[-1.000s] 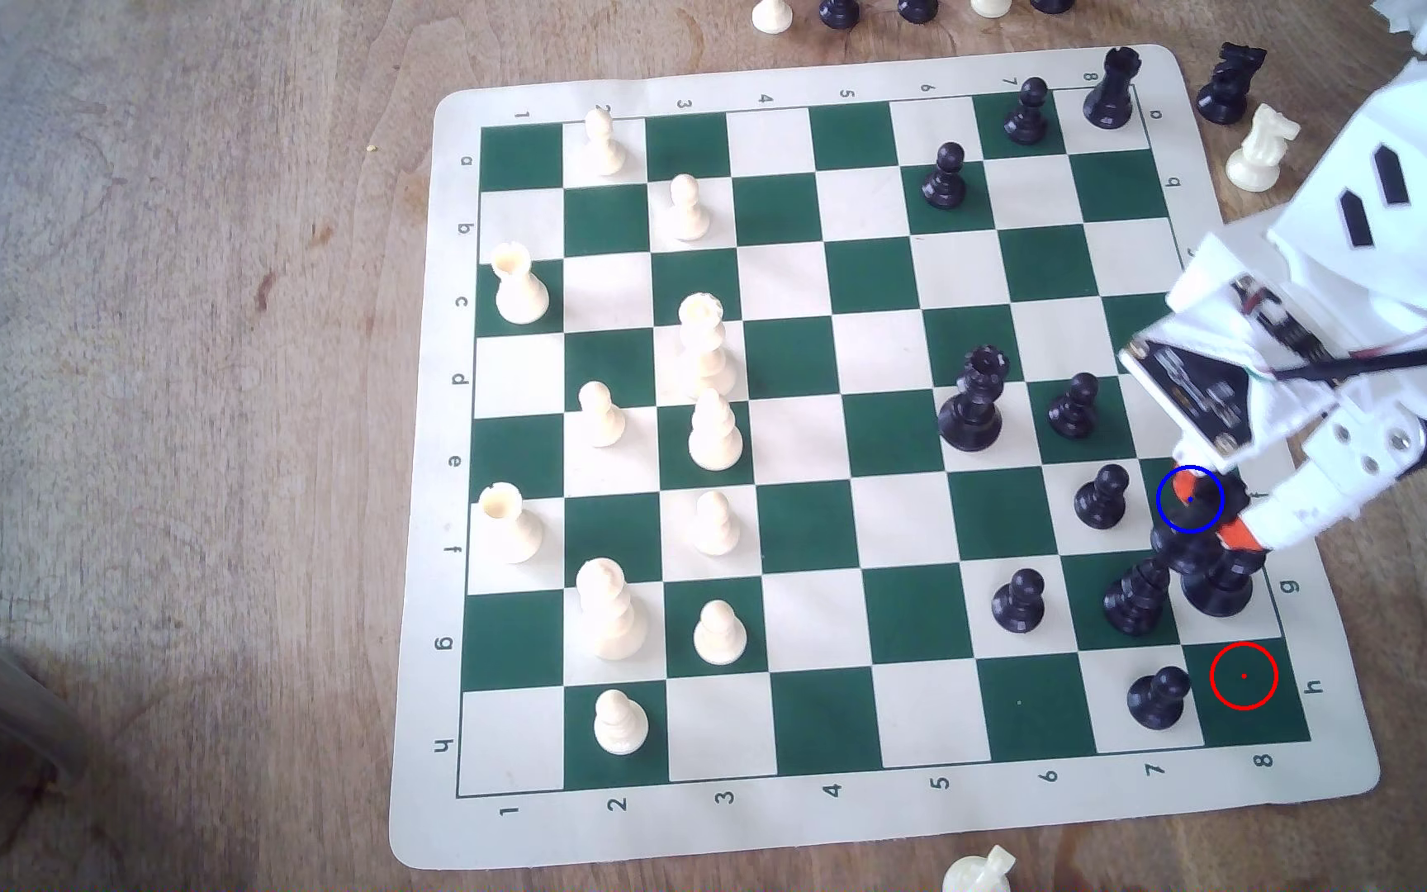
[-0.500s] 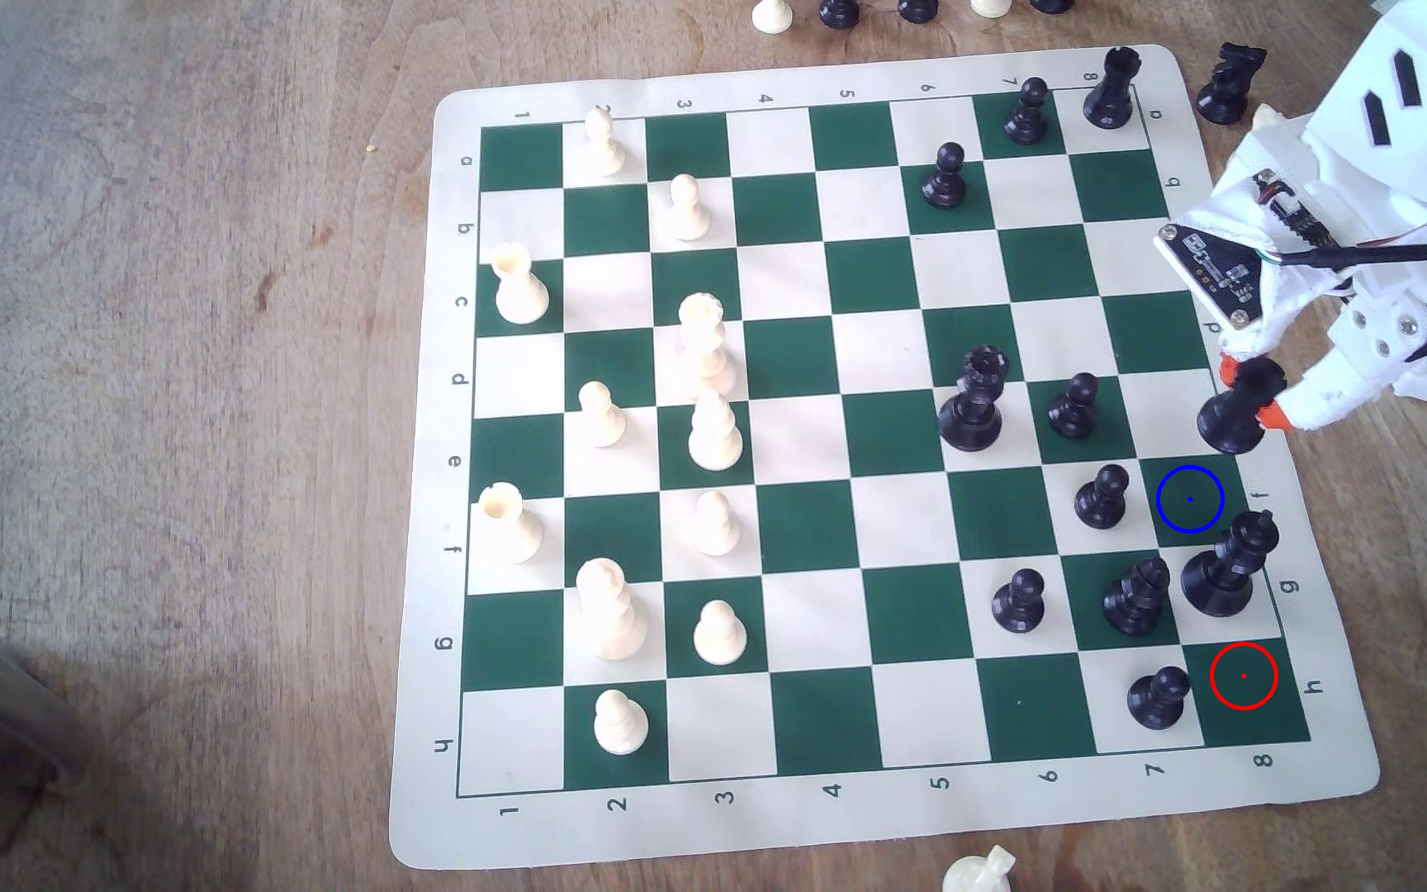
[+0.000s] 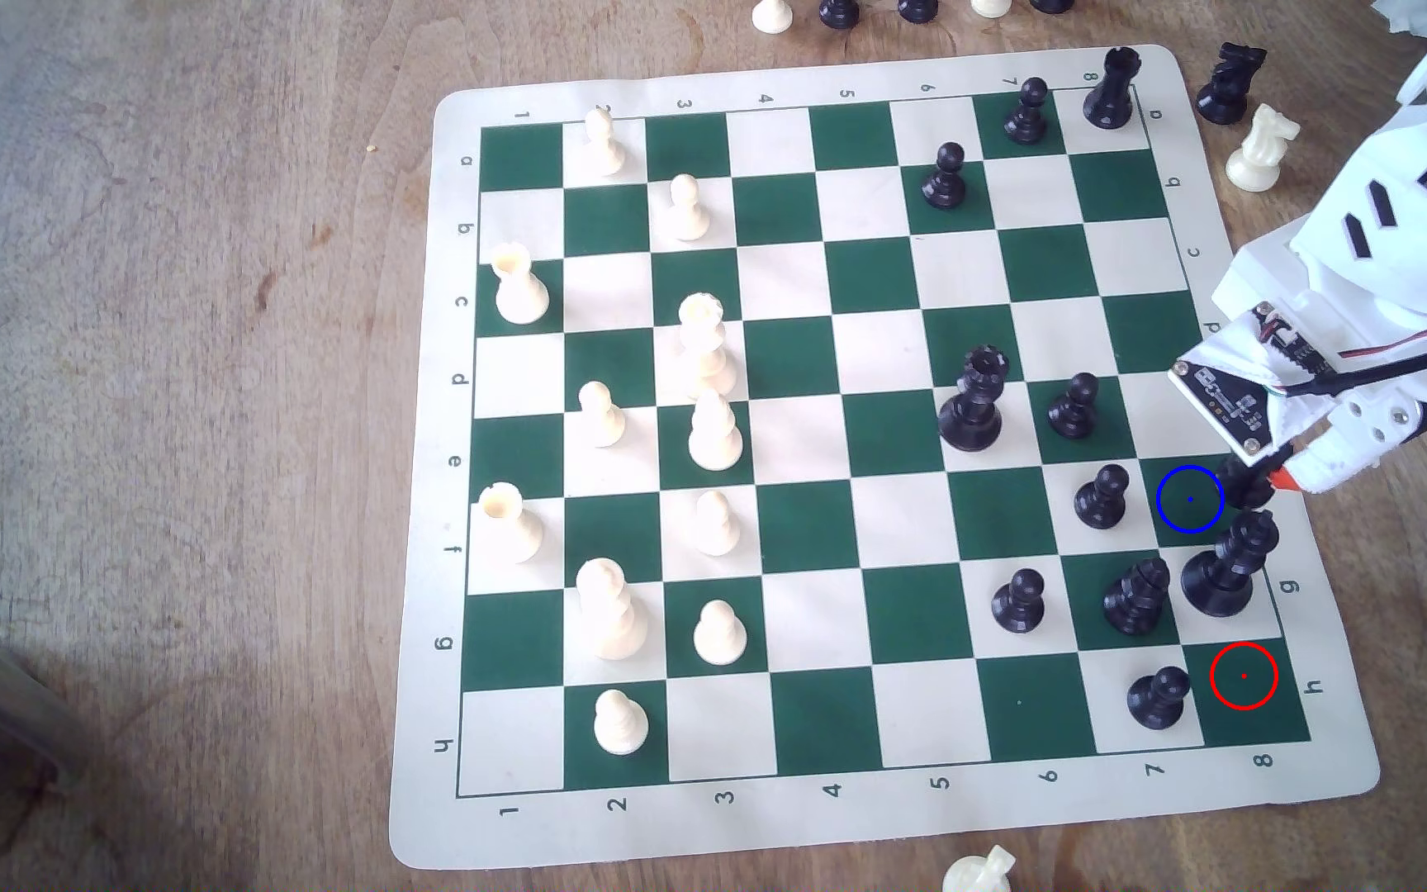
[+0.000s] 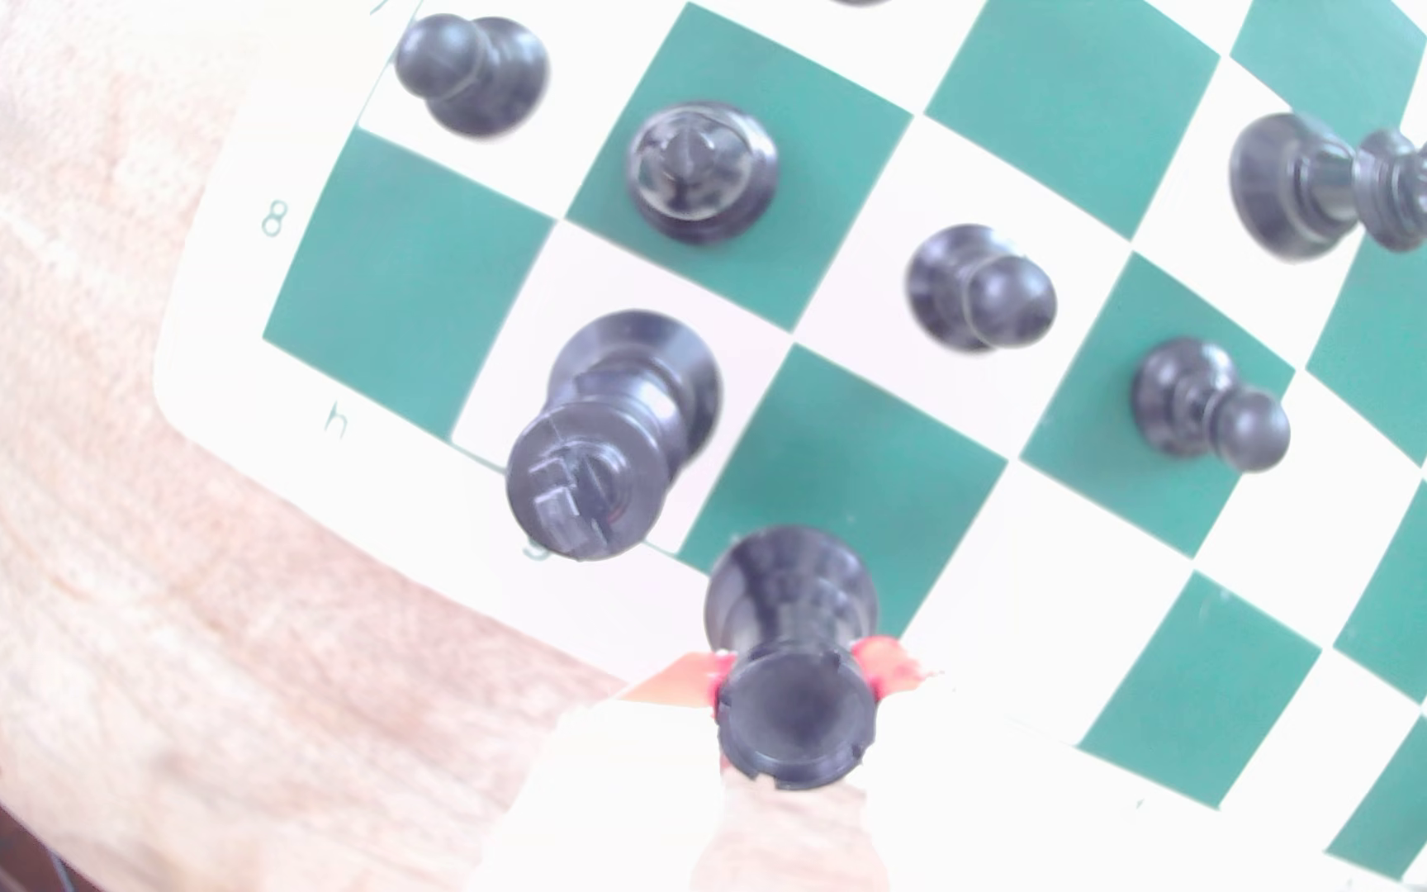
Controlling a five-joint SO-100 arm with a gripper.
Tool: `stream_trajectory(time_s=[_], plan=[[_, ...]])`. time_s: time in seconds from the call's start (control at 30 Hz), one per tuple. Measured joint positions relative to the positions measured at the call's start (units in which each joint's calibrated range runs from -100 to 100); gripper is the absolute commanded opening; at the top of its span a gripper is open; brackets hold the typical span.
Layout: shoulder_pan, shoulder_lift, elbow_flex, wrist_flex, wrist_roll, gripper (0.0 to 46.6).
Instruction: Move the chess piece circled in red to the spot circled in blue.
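I have the rook clamped between my orange fingertips, my gripper pinching it just under its notched turret. It hangs at the board's 8-file edge, near the h-corner, over the rim of the blue-ringed green square; I cannot tell whether its base touches the mat.

To set it down well, I judge that I should carry the base further in from the board's edge, toward the ring's centre dot, before lowering. The black king stands just beside, on the next square toward the h-corner, and a pawn sits on the inner side, so the descent wants to be straight and the jaws should part only a little on release.

The exterior view gives the rings and the rook's offset from the target, but my wrist housing covers most of the piece. The wrist view looks down the rook's hollow top and flared base, showing both fingertips seated on its neck and the king's cross top close by.
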Motion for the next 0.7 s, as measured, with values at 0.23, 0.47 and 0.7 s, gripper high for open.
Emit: stream_trajectory(time_s=[0.23,0.47,0.7], plan=[[0.1,-0.3,4.0,-3.5,0.0,0.2],[0.2,1.5,7.9,-8.0,0.0,0.2],[2.3,1.5,8.2,-9.6,0.8,0.2]])
